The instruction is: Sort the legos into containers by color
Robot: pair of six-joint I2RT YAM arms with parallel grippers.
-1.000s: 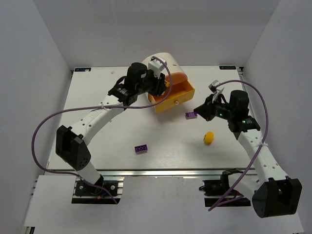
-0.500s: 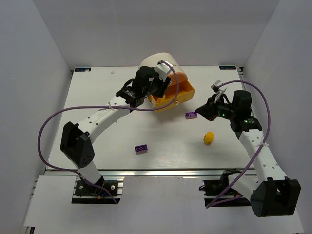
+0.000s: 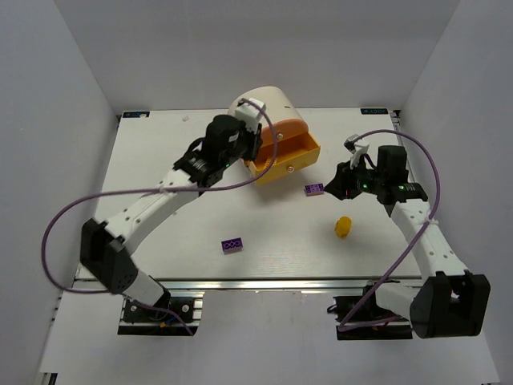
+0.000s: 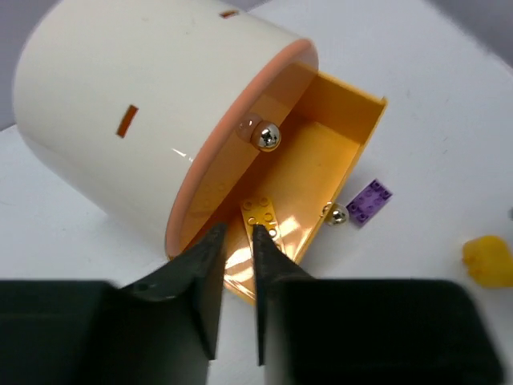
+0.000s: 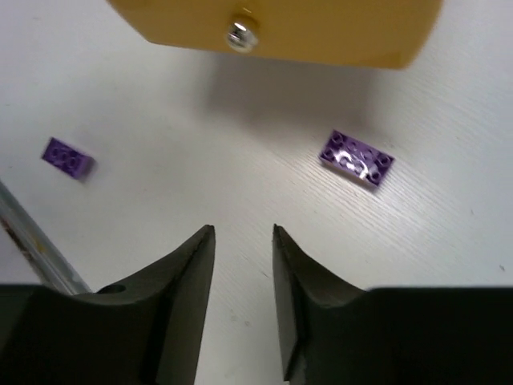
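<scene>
The cream cabinet stands upright with its yellow drawer pulled out. In the left wrist view a small yellow-orange lego lies inside that drawer. My left gripper hovers just in front of the drawer, jaws a narrow gap apart and empty; in the top view it is at the drawer's left end. My right gripper is open and empty above the table, right of a purple lego. A second purple lego lies nearer the front.
A yellow rounded piece lies on the table in front of my right gripper. The peach drawer's front shows a shiny knob. The open drawer's own knob faces my right gripper. White walls enclose the table.
My left gripper has shifted only slightly at the open drawer. My right gripper has come down slightly.
</scene>
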